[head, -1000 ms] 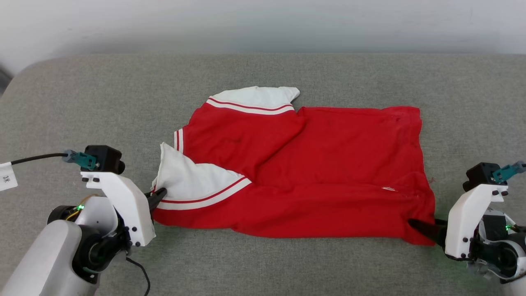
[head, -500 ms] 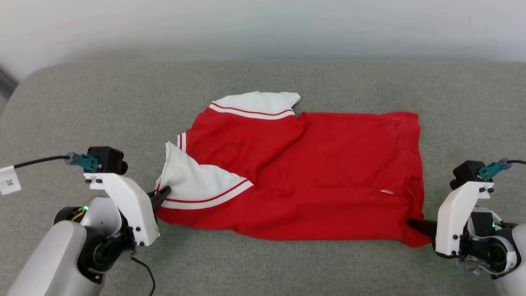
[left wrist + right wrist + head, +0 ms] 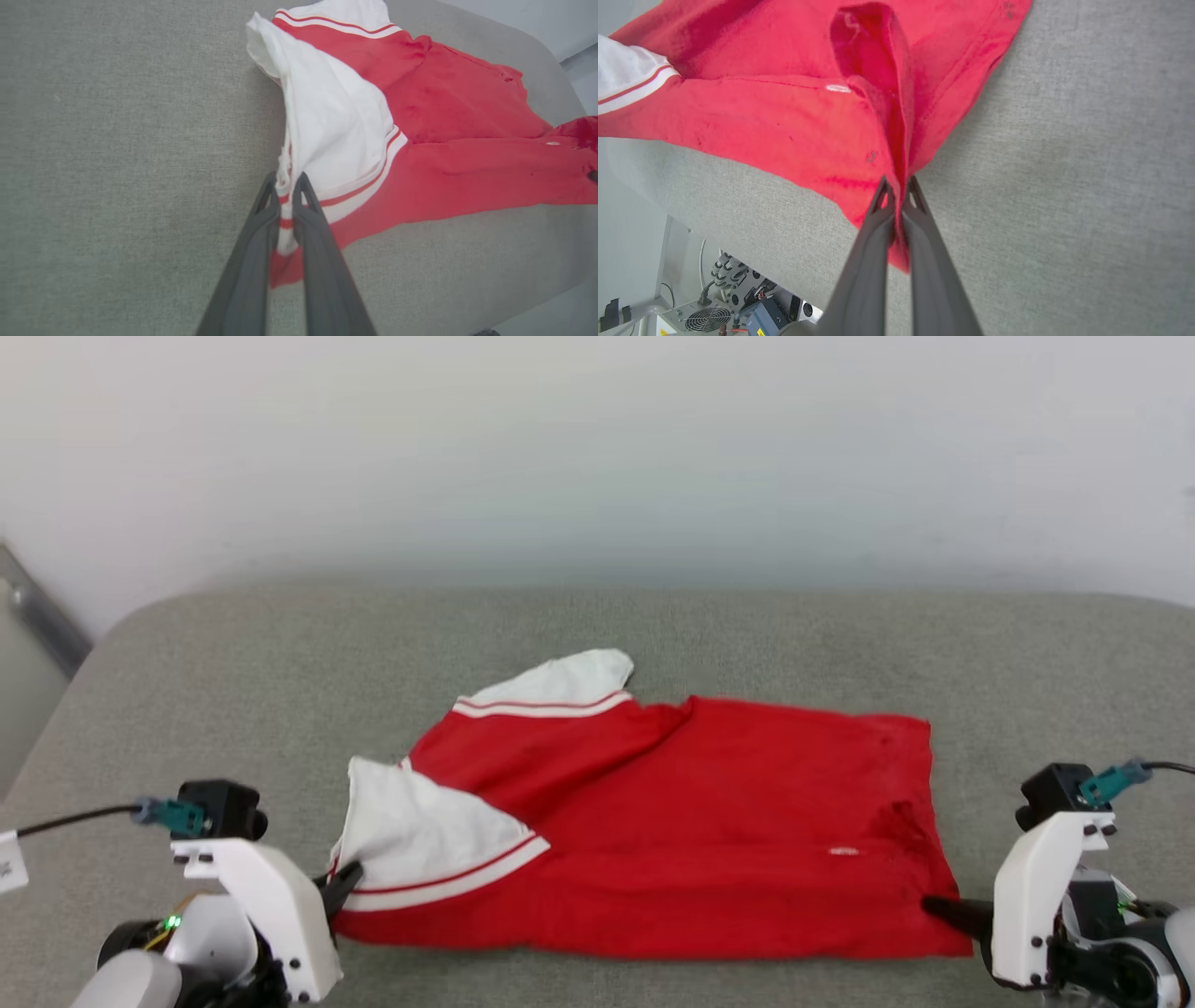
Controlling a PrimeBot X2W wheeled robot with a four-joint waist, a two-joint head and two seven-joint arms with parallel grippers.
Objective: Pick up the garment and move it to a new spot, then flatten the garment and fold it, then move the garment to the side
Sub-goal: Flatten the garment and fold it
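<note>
The garment [image 3: 709, 831], red with white sleeves and red-and-white striped trim, lies spread across the grey cushioned surface [image 3: 280, 691]. My left gripper [image 3: 347, 877] is shut on its near left corner, pinching the striped hem by the white sleeve [image 3: 336, 126]. In the left wrist view the left gripper [image 3: 286, 179] holds that edge lifted a little. My right gripper [image 3: 930, 903] is shut on the near right corner of the red fabric [image 3: 784, 107]. In the right wrist view the right gripper [image 3: 899, 183] clamps a raised red fold.
A pale wall [image 3: 597, 448] rises behind the surface. The surface's front edge [image 3: 738, 186] runs close under the right gripper, with equipment and a fan [image 3: 707, 317] on the floor below. Bare grey surface lies left and right of the garment.
The right gripper has shut on the near right corner. The head camera has tilted up, showing more wall. Both held corners have risen slightly, and the fabric has bunched near the right edge.
</note>
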